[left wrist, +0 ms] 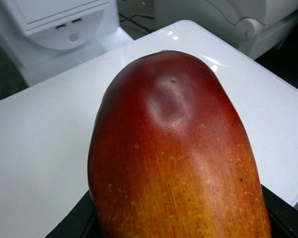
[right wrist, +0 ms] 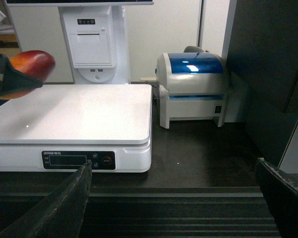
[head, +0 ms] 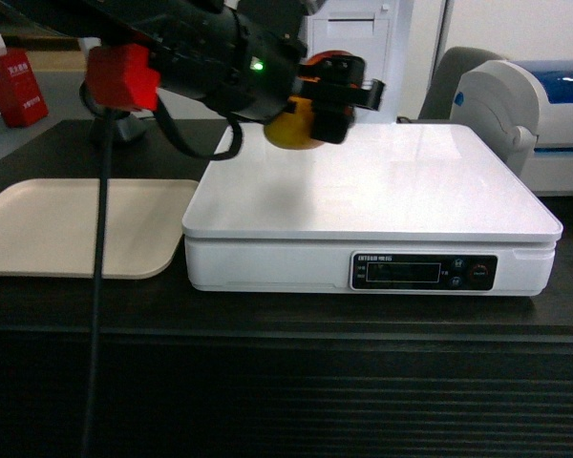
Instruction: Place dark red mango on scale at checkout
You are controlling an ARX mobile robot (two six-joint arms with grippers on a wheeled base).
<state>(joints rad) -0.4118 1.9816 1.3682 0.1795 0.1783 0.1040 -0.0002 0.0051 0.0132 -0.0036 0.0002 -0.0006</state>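
Observation:
My left gripper [head: 327,95] is shut on the dark red mango [head: 288,131] and holds it just above the back left part of the white scale [head: 363,191]. The left wrist view is filled by the mango [left wrist: 179,148], dark red at the far end and orange near the black fingers [left wrist: 72,223], with the scale's glossy top [left wrist: 35,148] below. From the right wrist view the mango [right wrist: 34,64] hangs over the scale [right wrist: 74,114]. My right gripper [right wrist: 174,198] is open and empty before the checkout's ribbed front [right wrist: 179,218], right of the scale's display [right wrist: 79,159].
A flat beige tray [head: 67,224] lies left of the scale on the dark counter [head: 267,315]. A white and blue label printer [right wrist: 193,87] stands to the scale's right. A white receipt printer stand [right wrist: 92,42] rises behind it. A black cable [head: 97,286] hangs at the left.

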